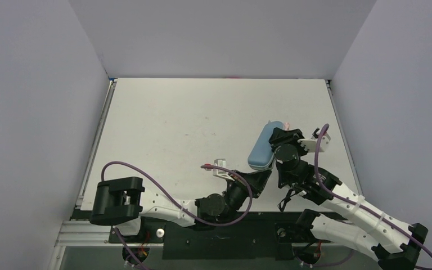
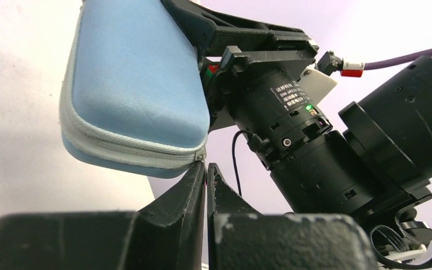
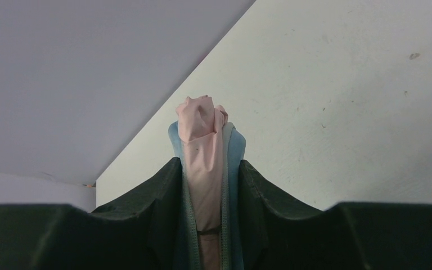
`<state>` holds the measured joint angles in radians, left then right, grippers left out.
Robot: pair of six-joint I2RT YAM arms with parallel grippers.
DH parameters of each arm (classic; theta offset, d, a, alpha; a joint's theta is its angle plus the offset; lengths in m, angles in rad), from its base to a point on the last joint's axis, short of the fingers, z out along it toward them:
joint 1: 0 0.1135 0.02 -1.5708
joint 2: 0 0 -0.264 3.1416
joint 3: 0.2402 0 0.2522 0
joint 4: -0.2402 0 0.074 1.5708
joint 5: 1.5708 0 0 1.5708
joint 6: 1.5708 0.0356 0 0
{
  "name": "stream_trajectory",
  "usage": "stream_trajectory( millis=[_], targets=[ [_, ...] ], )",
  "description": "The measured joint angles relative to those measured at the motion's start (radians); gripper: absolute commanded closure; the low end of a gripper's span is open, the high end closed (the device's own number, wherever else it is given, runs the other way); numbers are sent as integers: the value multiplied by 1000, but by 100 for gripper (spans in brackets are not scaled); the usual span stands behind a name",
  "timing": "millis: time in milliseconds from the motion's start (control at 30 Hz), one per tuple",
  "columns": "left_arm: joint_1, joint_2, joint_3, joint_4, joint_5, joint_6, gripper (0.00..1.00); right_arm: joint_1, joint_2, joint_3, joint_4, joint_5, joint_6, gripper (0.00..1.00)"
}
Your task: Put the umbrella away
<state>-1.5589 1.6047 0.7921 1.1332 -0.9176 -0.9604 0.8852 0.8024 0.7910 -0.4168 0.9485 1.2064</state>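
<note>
- Dark fingers (image 3: 157, 194) of the right gripper (image 3: 208, 169) fill the near edge of the right wrist view. They are set narrowly and press on both sides of the blue case (image 3: 234, 151).
- Between the two blue halves of the case sits the umbrella (image 3: 199, 140). Its salmon-pink fabric is bunched into a narrow roll, and the crumpled tip sticks out past the case's far end.
- A thin dark line crosses the pink fabric low down between the fingers. It is too small to say what it is.
- From above, the case is held right of centre, high above the white table (image 1: 174, 124), angled with its far end tipped rightward. A speck of pink shows at that far end.
- The right gripper grips the case from the right, along its far half.
- The left gripper (image 2: 206, 169) has its jaws closed tight together. Their tips are just under the near corner of the case, where the grey zipper (image 2: 140, 152) ends.
- They may be touching the zipper end, but I cannot tell whether anything is pinched between them.
- In the left wrist view the case's near end appears held up in the air, well off the table.
- The right arm's black wrist (image 2: 304, 135) sits just right of the case, a small green light showing on it.
- A purple cable (image 1: 146, 174) loops along the left arm at the near edge.
</note>
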Motion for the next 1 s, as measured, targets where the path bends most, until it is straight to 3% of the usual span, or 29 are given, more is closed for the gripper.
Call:
stream_trajectory(
  millis=[400, 633, 700, 800, 833, 967, 1000],
  targets=[
    [-16, 167, 189, 31, -91, 55, 100, 2, 69, 56, -55, 75, -12, 100],
    [-19, 171, 190, 57, -95, 99, 98, 2, 52, 57, -50, 79, -16, 100],
    [-19, 162, 158, 91, -78, 108, 89, 3, 47, 57, -47, 57, -22, 100],
    [-21, 94, 51, 123, -10, 116, 64, 6, 40, 54, -47, 0, -49, 100],
    [-24, 61, 16, 127, 17, 119, 49, 6, 40, 50, -46, -23, -63, 100],
    [-32, -94, -114, 119, 112, 115, 14, -15, 30, 35, -36, -90, -98, 100],
    [-33, -130, -137, 110, 130, 113, 11, -26, 25, 31, -35, -111, -108, 100]
  ],
)
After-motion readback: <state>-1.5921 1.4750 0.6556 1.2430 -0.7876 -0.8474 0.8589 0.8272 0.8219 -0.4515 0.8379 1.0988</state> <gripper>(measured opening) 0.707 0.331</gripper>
